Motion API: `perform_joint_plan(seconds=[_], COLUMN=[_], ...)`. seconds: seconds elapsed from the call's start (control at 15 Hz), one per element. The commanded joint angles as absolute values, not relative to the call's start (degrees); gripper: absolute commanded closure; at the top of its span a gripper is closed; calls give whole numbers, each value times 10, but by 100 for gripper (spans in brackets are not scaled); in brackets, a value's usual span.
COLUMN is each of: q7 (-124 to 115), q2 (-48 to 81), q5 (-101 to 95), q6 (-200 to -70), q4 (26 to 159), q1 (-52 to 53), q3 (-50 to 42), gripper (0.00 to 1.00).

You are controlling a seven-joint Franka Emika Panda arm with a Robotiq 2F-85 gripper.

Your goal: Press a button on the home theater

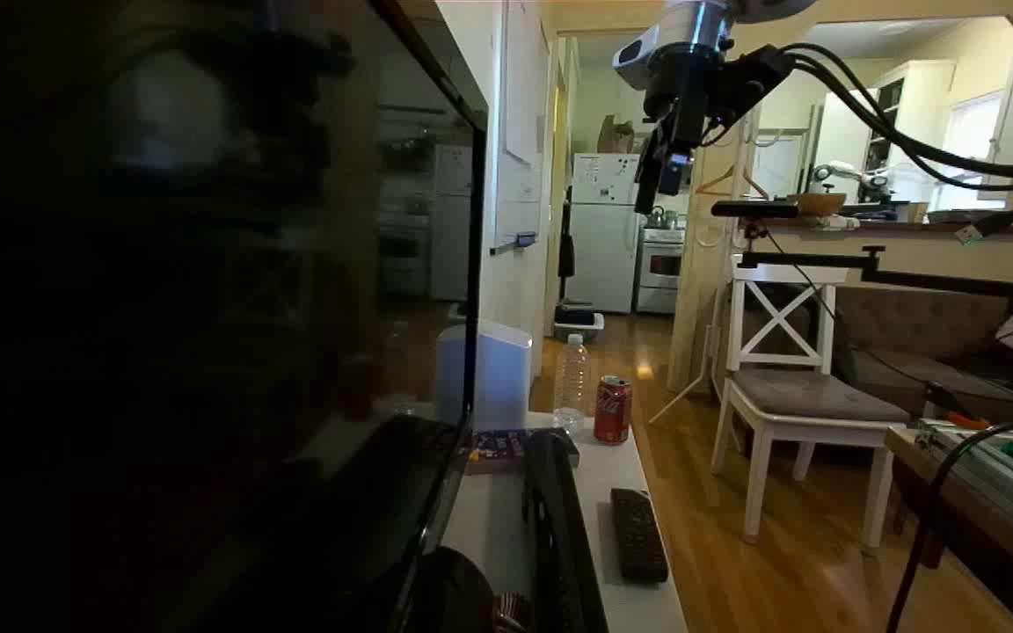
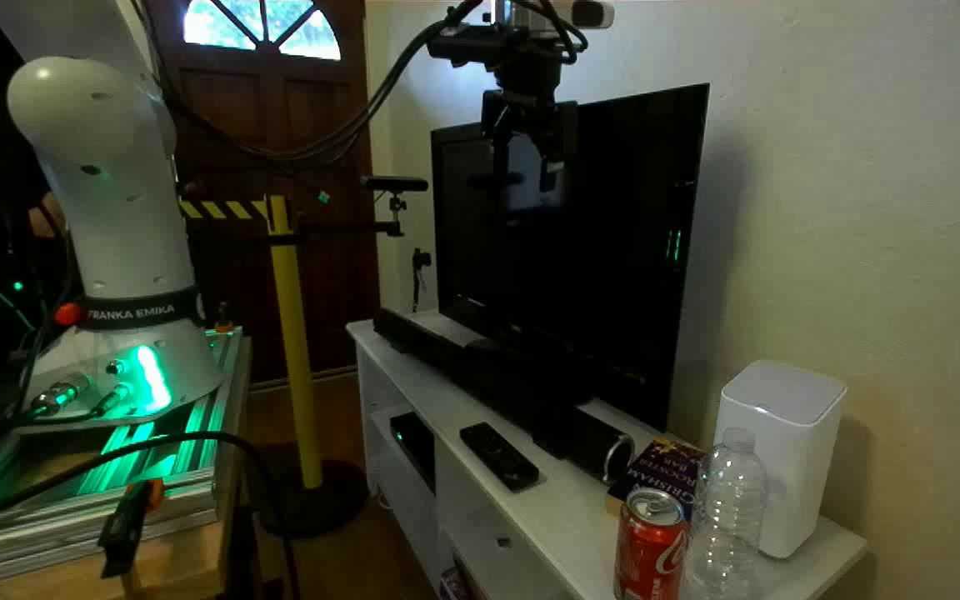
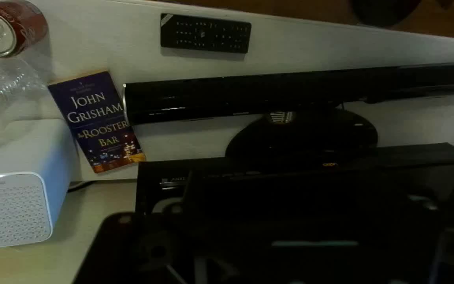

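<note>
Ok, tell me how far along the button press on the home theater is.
Done: no press shows; the home theater lies untouched on the white cabinet. In hand: the end effector hangs open above cabinet level, holding nothing. Left: probably lowering to the home theater and pressing a button, though none can be made out on it.

Soundbar point(image 3: 302, 90) on cabinet point(image 2: 572, 517), television point(image 2: 588, 267) behind, remote point(image 2: 498, 456) in front
</note>
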State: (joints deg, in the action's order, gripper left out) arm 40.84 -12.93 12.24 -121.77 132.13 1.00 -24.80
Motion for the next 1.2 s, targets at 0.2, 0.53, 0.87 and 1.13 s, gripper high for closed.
perform_joint_plan(seconds=[0.2,0.53,0.87,1.13], q7=[415,415,416,402], q2=[-126,-126,-148,-196], q5=[131,131,137,135], q6=[-1215,-1215,-1220,-1224], q4=[1320,1320,1332,1351], q1=[-23,-23,-46,-90], q3=[-217,-217,-212,-223], gripper=[0,0,0,0])
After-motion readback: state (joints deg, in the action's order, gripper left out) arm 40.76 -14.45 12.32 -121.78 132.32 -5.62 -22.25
